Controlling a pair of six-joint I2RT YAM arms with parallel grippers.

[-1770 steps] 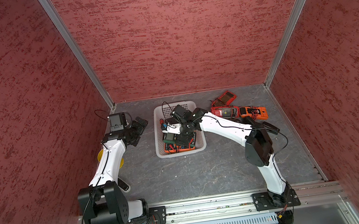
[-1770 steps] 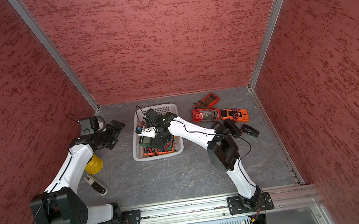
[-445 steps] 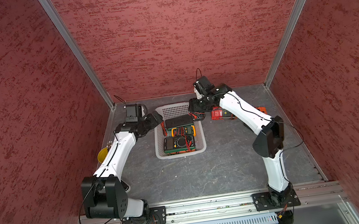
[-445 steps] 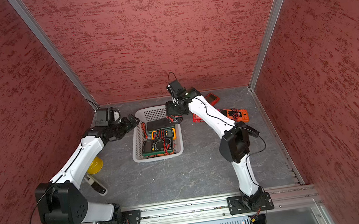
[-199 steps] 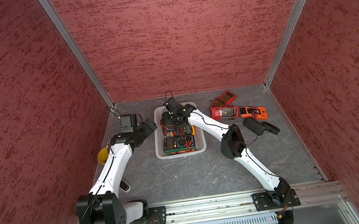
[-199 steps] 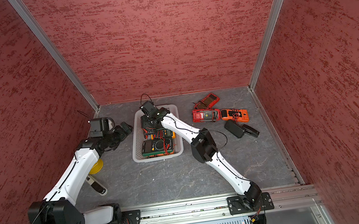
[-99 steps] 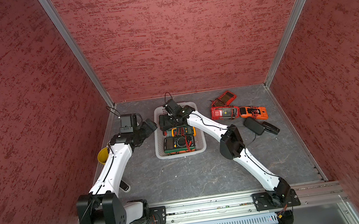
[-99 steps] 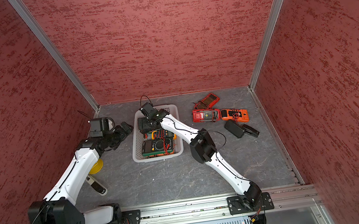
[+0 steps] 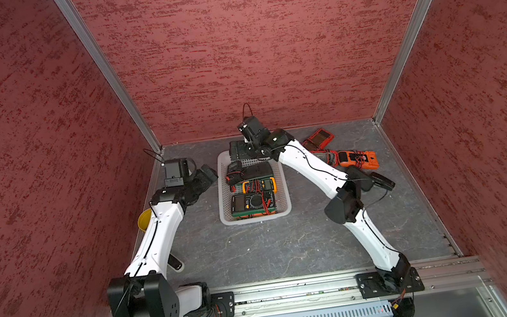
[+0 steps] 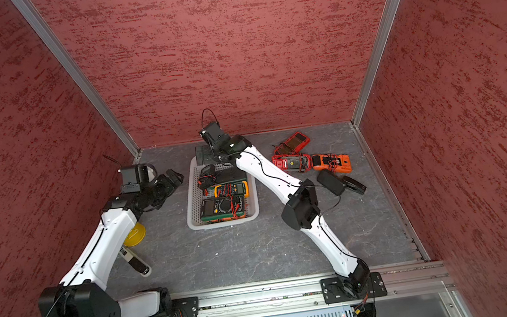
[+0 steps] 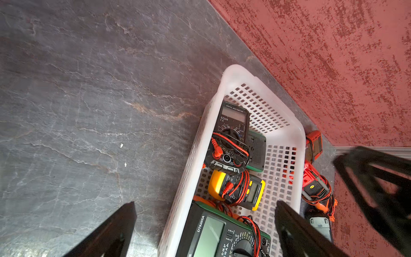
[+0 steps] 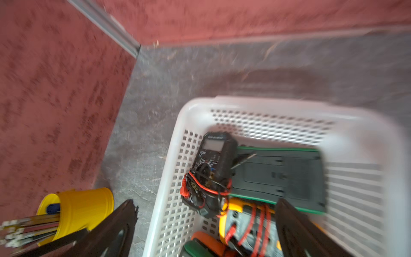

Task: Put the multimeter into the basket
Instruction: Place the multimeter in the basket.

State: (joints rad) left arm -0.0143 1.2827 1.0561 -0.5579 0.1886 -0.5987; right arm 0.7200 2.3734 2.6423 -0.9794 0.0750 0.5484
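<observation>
Smeared by blur in the right wrist view, but plain enough to place: multimeter (image 12: 211, 171) inside the basket (image 12: 244, 102), just below and ahead of the right end effector (image 12: 205, 203), touched by neither finger. Leans tilted on a green meter (image 12: 278, 175) lying face down, front hidden. Cut off at the frame edge of the left wrist view: big green meter (image 11: 222, 235). Partly hidden behind the right arm (image 9: 310, 168) in a top view: the basket's far rim and a red meter (image 9: 326, 157). Spread wide and empty over the basket's far end: right end effector, arm bent at a raised elbow. Likewise spread wide and empty, beside the basket over the worktop (image 9: 258, 253): left end effector (image 9: 208, 172), with a cup (image 9: 143, 220) half covered by the left arm (image 9: 161, 233).
</observation>
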